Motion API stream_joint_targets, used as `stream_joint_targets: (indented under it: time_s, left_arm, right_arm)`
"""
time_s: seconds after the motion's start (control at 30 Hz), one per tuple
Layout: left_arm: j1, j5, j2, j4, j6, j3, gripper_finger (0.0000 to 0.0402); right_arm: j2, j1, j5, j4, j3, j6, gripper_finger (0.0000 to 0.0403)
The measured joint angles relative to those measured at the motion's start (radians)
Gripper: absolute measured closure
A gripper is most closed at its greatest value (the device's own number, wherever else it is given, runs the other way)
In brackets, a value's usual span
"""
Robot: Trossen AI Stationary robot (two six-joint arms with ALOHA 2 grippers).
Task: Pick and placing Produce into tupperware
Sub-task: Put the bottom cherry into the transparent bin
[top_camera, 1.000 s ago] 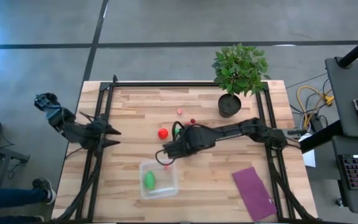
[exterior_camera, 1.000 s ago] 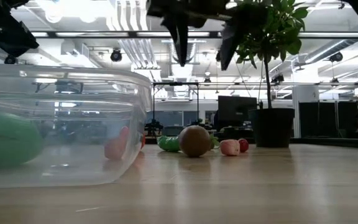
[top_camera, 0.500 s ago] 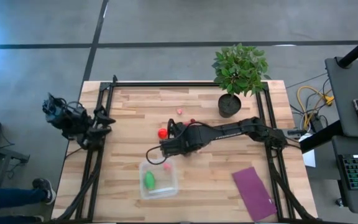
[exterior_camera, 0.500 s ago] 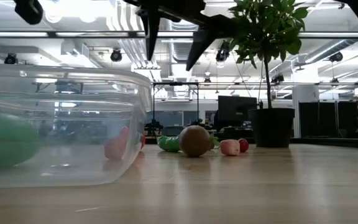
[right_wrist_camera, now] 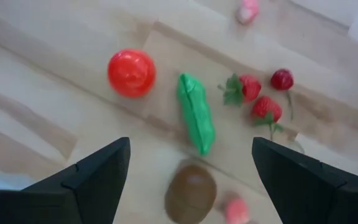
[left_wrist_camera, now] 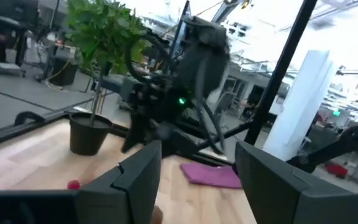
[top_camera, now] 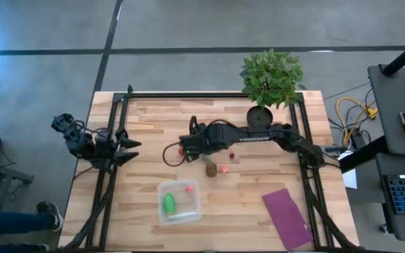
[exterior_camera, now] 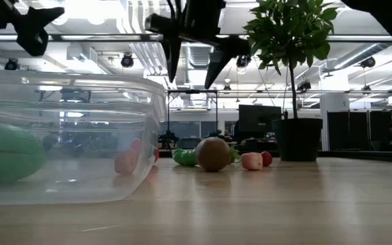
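In the right wrist view the produce lies loose on the wood: a red ball, a green oblong piece, a brown oval and small red and pink bits. My right gripper hangs open above them, pointing down and touching nothing. The clear tupperware stands nearer the table's front. Inside it lie a green piece and a pink bit. My left gripper waits open and empty at the table's left edge.
A potted plant stands at the far right, close to the right arm. A purple cloth lies flat at the near right. Bare wood lies between the produce and the tupperware. A black frame rail runs along the left edge.
My right gripper has gone from above the tupperware's far rim toward the table's far edge and now hangs over the loose produce, staying open. The brown oval and pink bit beside it have come into view. My left gripper has tipped up to about level at the left edge.
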Motion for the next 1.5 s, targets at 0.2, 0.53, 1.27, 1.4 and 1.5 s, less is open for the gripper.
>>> stream_joint_targets:
  time_s: [0.2,0.53,1.27,1.4,1.5]
  left_arm:
    - [0.0,-0.01,-0.001,-0.062,-0.044,-0.045,0.021]
    - [0.0,-0.04,-0.001,-0.264,-0.173,-0.054,0.021]
    - [0.0,-0.062,0.012,-0.347,-0.278,-0.054,0.021]
    - [0.0,-0.061,0.012,-0.347,-0.278,-0.054,0.021]
    - [0.0,-0.062,0.012,-0.347,-0.278,-0.054,0.021]
  right_arm:
    - [0.0,-0.075,-0.01,-0.001,-0.003,-0.062,0.0074]
    - [0.0,-0.213,-0.131,0.044,-0.023,-0.195,0.0074]
    - [0.0,-0.453,-0.377,0.324,-0.237,-0.284,0.0074]
    - [0.0,-0.462,-0.376,0.337,-0.25,-0.3,0.0074]
    - [0.0,-0.453,-0.376,0.336,-0.247,-0.3,0.0074]
